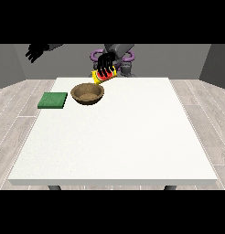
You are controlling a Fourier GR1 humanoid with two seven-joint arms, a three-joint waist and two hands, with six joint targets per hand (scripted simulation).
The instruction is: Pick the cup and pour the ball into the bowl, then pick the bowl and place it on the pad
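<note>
A brown bowl (88,94) sits on the white table (119,137) near its far left. Just above the bowl's right rim hangs a yellow and red cup (104,76), tipped over towards the bowl. The hand nearer the view's right (105,64) is curled round the cup from above. The ball is not visible. A flat green pad (53,100) lies at the table's left edge, left of the bowl. The hand at the view's left (37,51) is raised off the table beyond the far left corner, its fingers relaxed and holding nothing.
The robot's torso (120,57) stands behind the table's far edge. Wooden floor surrounds the table on all sides.
</note>
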